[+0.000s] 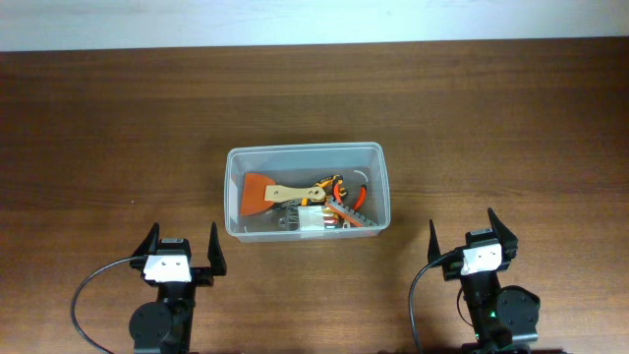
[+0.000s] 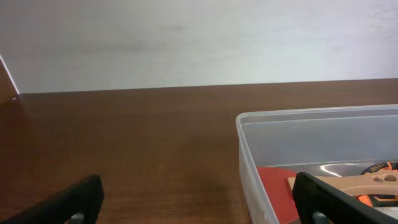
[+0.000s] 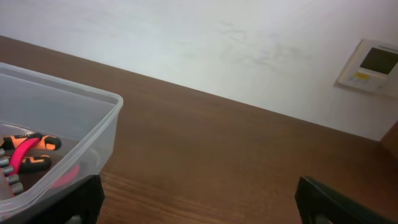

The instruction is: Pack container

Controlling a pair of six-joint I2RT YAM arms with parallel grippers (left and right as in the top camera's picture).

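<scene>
As it sits upright, the container (image 1: 305, 155) lies lengthwise left-right.

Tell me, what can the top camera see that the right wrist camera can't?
Only the top camera shows the left hand and the scraper with its wooden handle. Only the right wrist camera shows a white panel on the wall. Both show the tub, the pliers, the table and the open right hand.

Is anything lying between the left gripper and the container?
No. In the overhead view, only bare table lies between the left gripper and the container; they stand apart.
</scene>
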